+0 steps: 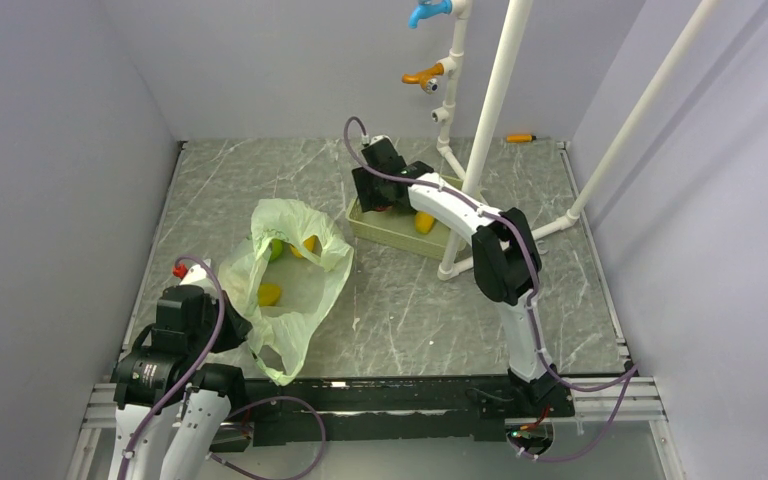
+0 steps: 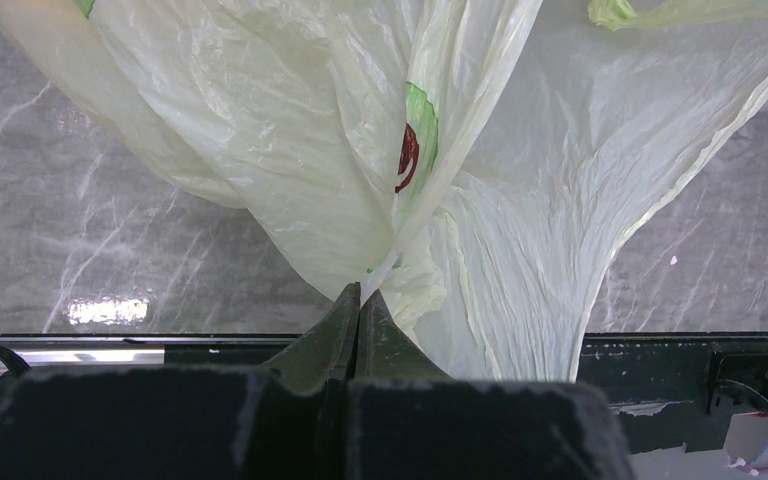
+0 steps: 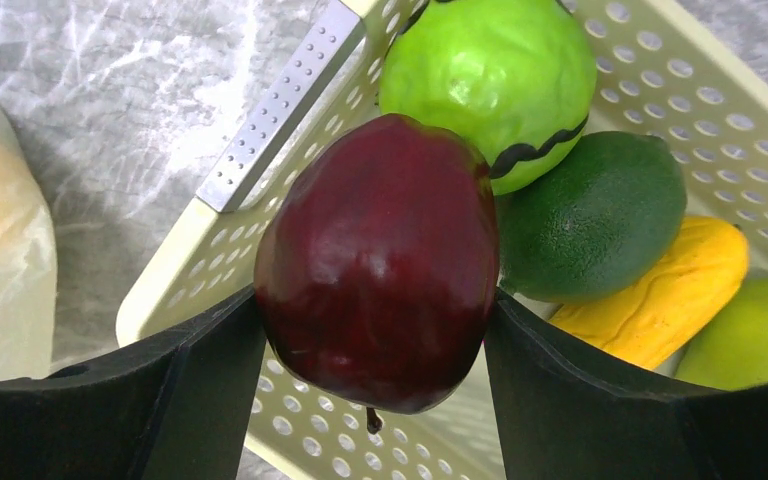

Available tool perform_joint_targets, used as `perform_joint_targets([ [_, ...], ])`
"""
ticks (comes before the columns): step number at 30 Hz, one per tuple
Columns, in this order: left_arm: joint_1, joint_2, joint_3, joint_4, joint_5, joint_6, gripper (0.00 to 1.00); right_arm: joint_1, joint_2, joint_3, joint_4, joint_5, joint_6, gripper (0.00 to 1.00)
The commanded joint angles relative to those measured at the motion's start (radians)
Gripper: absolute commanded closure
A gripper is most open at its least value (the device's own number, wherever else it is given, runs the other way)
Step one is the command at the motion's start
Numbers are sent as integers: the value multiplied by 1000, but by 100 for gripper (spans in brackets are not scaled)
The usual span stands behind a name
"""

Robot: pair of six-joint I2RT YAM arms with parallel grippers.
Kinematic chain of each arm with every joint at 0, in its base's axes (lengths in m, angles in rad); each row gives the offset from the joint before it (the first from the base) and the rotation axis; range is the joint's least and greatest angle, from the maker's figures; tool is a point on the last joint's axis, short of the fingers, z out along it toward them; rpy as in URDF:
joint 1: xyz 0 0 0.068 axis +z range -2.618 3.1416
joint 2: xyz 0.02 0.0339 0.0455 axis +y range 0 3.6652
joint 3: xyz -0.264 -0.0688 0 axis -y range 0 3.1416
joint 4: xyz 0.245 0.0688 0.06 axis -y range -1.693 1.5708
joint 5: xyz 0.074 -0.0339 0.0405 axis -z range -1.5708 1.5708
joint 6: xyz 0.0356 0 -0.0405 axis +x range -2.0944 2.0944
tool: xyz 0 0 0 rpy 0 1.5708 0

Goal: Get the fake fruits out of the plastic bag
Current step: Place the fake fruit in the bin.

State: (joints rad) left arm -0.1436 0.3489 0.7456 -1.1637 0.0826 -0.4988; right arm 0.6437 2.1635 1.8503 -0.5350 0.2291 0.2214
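The pale-green plastic bag (image 1: 290,285) lies open on the table at left, with a yellow fruit (image 1: 270,294), a green fruit (image 1: 276,249) and another yellow one (image 1: 309,244) inside. My left gripper (image 1: 228,325) is shut on a fold of the bag (image 2: 360,200) at its near edge. My right gripper (image 1: 380,195) is over the beige tray (image 1: 400,240), shut on a maroon fruit (image 3: 380,265) held above the tray floor. In the tray lie the green ball with a dark zigzag band (image 3: 490,80), a yellow oblong fruit (image 3: 660,295) and a bright green one (image 3: 755,335).
A plain dark green oval fruit (image 3: 590,215) also lies in the tray (image 3: 260,230). A white pipe frame (image 1: 490,120) stands behind and right of the tray, with blue and orange taps (image 1: 425,75). An orange object (image 1: 520,137) lies at the back wall.
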Motion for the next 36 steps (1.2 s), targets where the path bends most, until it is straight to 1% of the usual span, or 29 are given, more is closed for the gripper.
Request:
perform_joint_targets([
  [1, 0, -1, 1, 35, 7, 4, 100, -24, -18, 33, -33, -132, 78, 92],
  [3, -1, 3, 1, 35, 6, 3, 100, -26, -25, 8, -23, -168, 86, 86],
  [6, 0, 7, 1, 33, 3, 2, 100, -26, -37, -37, 8, -206, 95, 75],
  [13, 0, 4, 1, 34, 7, 4, 100, -26, -30, -29, 0, -208, 80, 48],
  [17, 0, 4, 1, 33, 8, 5, 100, -26, -45, -36, 12, -211, 72, 28],
  [19, 0, 3, 1, 33, 9, 6, 100, -25, -44, -29, 1, -204, 72, 23],
  [26, 0, 5, 1, 32, 9, 6, 100, -26, -82, -26, -10, -199, 49, 14],
  [32, 0, 2, 1, 35, 9, 5, 100, -24, -142, -7, -35, -185, 36, 12],
  [36, 1, 6, 1, 35, 7, 5, 100, -1, -246, -39, -3, -209, 24, 13],
])
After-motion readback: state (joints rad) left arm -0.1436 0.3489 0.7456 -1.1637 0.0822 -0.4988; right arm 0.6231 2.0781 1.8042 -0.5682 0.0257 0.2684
